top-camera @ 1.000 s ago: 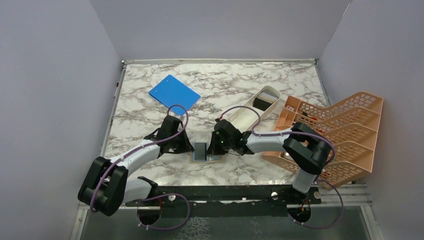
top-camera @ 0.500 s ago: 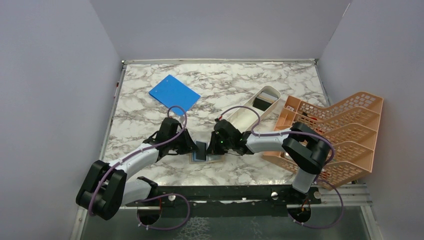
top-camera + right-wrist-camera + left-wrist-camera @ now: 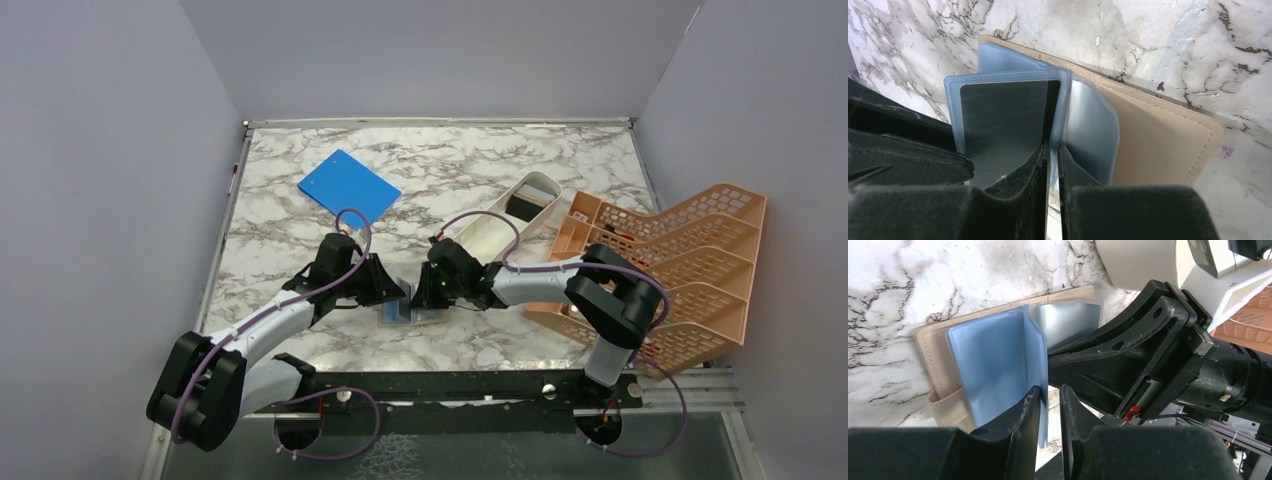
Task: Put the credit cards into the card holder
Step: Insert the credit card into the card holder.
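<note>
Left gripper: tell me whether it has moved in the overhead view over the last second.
Yes. The left gripper has slid right, toward the card holder and farther from the left edge of the table.

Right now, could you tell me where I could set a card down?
Free: marble between blue board and back wall; behind white tray. Crowded: centre, left pincer and right pincer at card holder; orange rack fills the right.
</note>
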Robot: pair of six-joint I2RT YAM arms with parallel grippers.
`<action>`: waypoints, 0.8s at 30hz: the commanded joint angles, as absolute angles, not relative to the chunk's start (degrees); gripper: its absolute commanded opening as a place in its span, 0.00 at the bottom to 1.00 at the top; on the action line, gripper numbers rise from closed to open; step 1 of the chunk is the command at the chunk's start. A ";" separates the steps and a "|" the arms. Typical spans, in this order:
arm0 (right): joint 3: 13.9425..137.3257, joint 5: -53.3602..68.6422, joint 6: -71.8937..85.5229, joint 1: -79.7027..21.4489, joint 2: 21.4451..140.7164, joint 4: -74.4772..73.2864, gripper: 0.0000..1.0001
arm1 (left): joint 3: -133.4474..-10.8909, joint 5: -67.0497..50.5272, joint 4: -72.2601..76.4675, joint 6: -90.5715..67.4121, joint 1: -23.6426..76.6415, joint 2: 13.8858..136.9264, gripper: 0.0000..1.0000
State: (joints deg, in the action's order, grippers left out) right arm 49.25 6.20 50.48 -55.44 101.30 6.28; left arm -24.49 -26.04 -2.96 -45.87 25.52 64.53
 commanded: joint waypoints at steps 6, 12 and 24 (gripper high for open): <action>48.80 1.25 48.09 -55.72 96.43 0.79 0.21 | -24.73 -28.35 -0.95 -46.41 25.75 63.29 0.22; 47.77 0.30 47.93 -55.72 93.50 0.44 0.25 | -24.85 -29.06 0.16 -46.47 25.92 64.19 0.16; 48.84 -6.98 44.00 -55.63 85.85 -7.28 0.29 | -25.07 -30.82 5.40 -48.38 28.04 65.52 0.23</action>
